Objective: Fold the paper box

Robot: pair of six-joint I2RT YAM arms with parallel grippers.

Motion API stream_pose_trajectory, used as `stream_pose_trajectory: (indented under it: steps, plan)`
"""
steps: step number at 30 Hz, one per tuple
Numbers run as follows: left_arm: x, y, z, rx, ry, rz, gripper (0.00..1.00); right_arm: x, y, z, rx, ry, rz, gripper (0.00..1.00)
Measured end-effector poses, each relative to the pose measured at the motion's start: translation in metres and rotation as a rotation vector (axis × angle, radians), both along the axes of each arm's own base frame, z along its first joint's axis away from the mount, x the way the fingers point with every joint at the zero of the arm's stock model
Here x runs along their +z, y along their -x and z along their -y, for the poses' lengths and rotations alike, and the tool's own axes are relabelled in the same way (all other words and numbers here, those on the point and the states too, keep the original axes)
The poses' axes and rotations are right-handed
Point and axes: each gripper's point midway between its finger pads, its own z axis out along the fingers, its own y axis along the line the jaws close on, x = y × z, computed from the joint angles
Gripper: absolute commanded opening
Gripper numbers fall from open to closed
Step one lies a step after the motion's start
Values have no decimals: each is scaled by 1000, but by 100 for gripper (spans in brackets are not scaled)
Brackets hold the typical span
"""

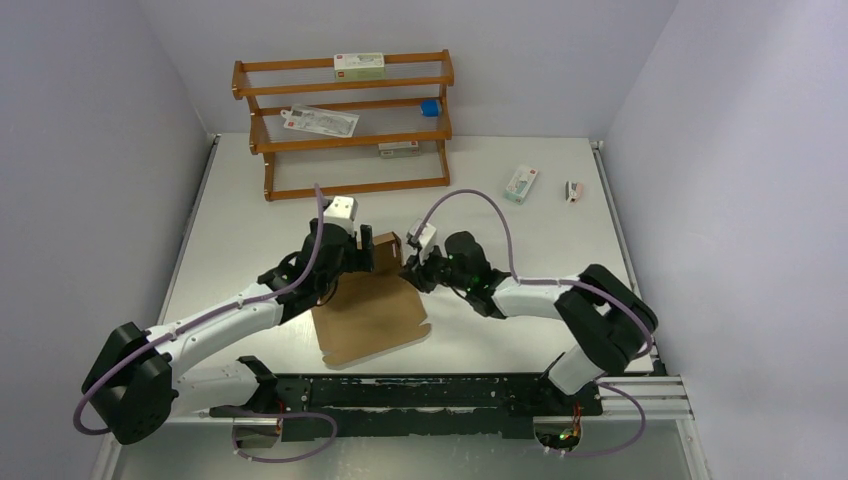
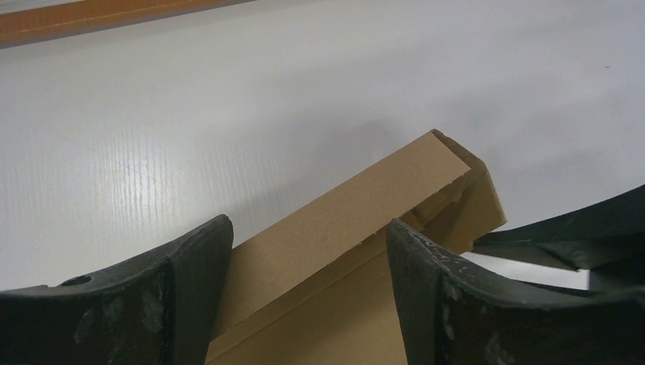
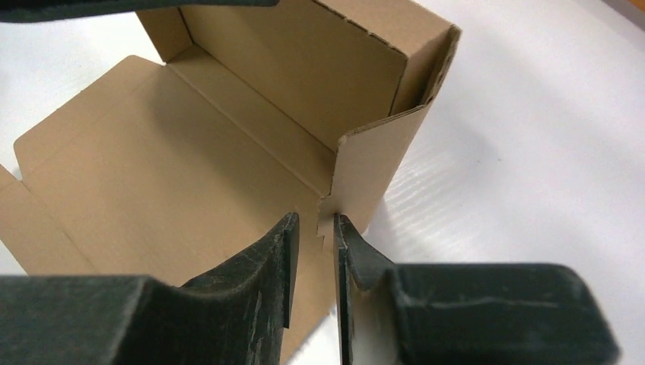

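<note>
Box loc: paper box (image 1: 370, 315) is lying mid-frame in the top view, on the bench (image 1: 250, 230), w/ both grippers meeting at its upper edge.
Done so far: upper end is standing up as a wall. In the R wrist view a double-thickness back wall and one side flap are rising at the upper right.
Left to do: looks under halfway. Big lower panel is lying flat, flaps at lower left are unfolded, other side walls aren't up, and the lid isn't closed.
L gripper: left gripper (image 1: 362, 248) is sitting w/ fingers wide apart, straddling the raised wall. Can't tell if either finger is touching card.
R gripper: right gripper (image 1: 408, 266) is showing fingers only slightly apart. The side flap's notched edge is sitting right at the gap, which looks wider than the card, so prob. not pinching.
Top view only: it's giving the whole sheet outline, both arms, the wooden rack (image 1: 345, 125) at upper centre and a small carton (image 1: 522, 183) at upper right, well apart from the box.
L wrist only: left gripper (image 2: 308, 228) is framing the wall's outer face and folded top edge (image 2: 342, 220).
R wrist only: right gripper (image 3: 316, 220) is looking into the box interior (image 3: 152, 175), showing creases, a perforated line and the tab cut.
</note>
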Motion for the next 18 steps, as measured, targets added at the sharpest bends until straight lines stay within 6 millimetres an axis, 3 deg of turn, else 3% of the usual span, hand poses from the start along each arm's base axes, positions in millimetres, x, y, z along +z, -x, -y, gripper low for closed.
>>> stream_pose_trajectory:
  steps: [3, 9, 15, 18]
  plan:
    - [-1, 0, 0, -7, -6, 2, 77, 11, -2, 9, -20, 10, 18, 31]
    - [0, 1, 1, -19, -9, 9, 77, 57, -12, 28, -82, -25, 110, 35]
    - [-1, 1, 2, -30, -6, 16, 77, 94, -48, 75, -230, -87, 168, 37]
    - [-1, 2, 2, -35, -5, 17, 76, 98, -65, 97, -296, -97, 179, 35]
